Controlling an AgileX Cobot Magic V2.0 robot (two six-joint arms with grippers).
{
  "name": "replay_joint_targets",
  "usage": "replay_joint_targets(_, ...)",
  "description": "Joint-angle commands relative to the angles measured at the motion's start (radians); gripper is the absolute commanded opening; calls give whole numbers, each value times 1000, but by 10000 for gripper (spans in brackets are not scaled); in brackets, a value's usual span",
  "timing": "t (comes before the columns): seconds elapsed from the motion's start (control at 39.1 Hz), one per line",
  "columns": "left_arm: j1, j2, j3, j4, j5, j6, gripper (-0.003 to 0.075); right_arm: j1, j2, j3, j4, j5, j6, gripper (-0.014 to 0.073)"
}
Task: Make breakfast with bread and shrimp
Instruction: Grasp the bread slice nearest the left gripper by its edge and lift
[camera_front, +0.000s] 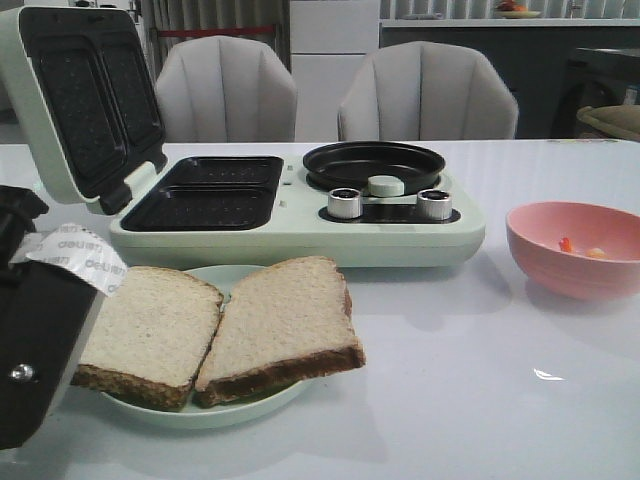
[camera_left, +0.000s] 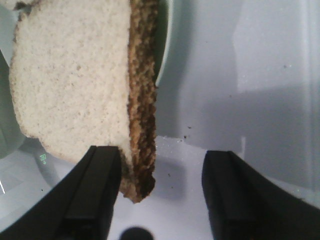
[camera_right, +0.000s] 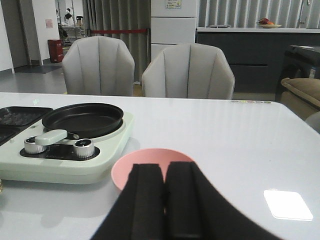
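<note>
Left gripper (camera_left: 160, 192): jaws spread apart, straddling the crust corner of one bread (camera_left: 75, 85) slice, gripping nothing. Right gripper (camera_right: 165, 200): fingers pressed together, empty, just before the pink bowl (camera_front: 580, 250). That bowl, at right of the front frame, holds a few shrimp (camera_front: 567, 244). The pale green plate (camera_front: 215, 412), lower left, carries both slices side by side, dark crusts toward the camera.
</note>
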Motion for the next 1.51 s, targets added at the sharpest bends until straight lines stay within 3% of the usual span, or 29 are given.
replay_joint_targets(0.0,17,-2,-38,24,9,-15,427,-3,-22,-21,-9,-86,-4,137)
replay_joint_targets(0.77,63,71,-95,69,-29,-15,422,-3,-22,-21,-9,-86,-4,137)
replay_joint_targets(1.1,63,71,-97,71,-31,-15,209,-3,-22,-21,-9,-86,-4,137)
replay_joint_targets(1.48,63,57,-97,71,15,-15,130,-3,-22,-21,-9,-86,-4,137)
